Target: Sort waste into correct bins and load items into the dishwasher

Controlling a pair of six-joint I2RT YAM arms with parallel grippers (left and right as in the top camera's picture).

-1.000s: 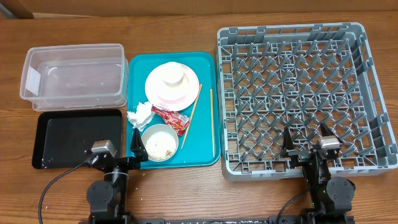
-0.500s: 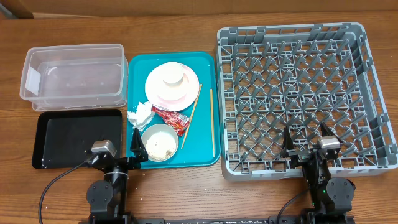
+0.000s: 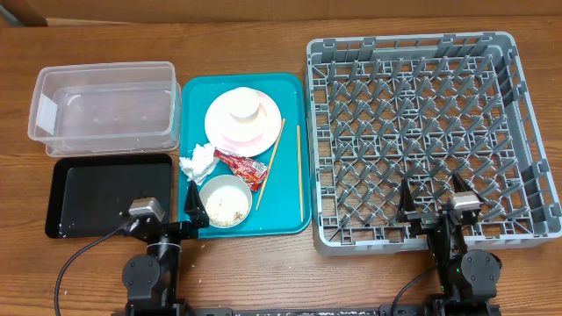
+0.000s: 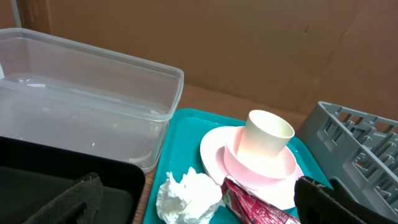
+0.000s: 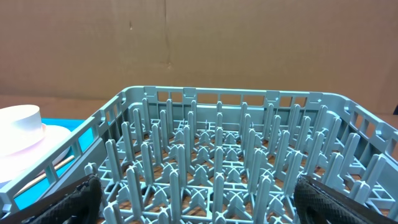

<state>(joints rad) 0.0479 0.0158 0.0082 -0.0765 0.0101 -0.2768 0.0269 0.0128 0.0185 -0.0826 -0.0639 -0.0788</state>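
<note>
On the teal tray (image 3: 202, 95) a pink plate (image 3: 230, 133) carries an upturned white cup (image 3: 243, 104). Below lie a crumpled white tissue (image 3: 198, 162), a red snack wrapper (image 3: 241, 167), a bowl with rice scraps (image 3: 226, 201) and two chopsticks (image 3: 299, 171). The clear tub (image 3: 104, 107) and black tray (image 3: 105, 193) stand to the left, the grey dish rack (image 3: 426, 132) to the right. My left gripper (image 3: 164, 213) is open and empty at the tray's near edge; tissue (image 4: 188, 195), wrapper (image 4: 252, 205) and cup (image 4: 264, 134) show in its view. My right gripper (image 3: 432, 204) is open and empty over the rack's near edge (image 5: 205, 162).
The wooden table (image 3: 263, 44) surrounds everything. A brown cardboard wall (image 4: 217, 37) stands behind the table. A cardboard box corner (image 3: 22, 10) shows at the far left.
</note>
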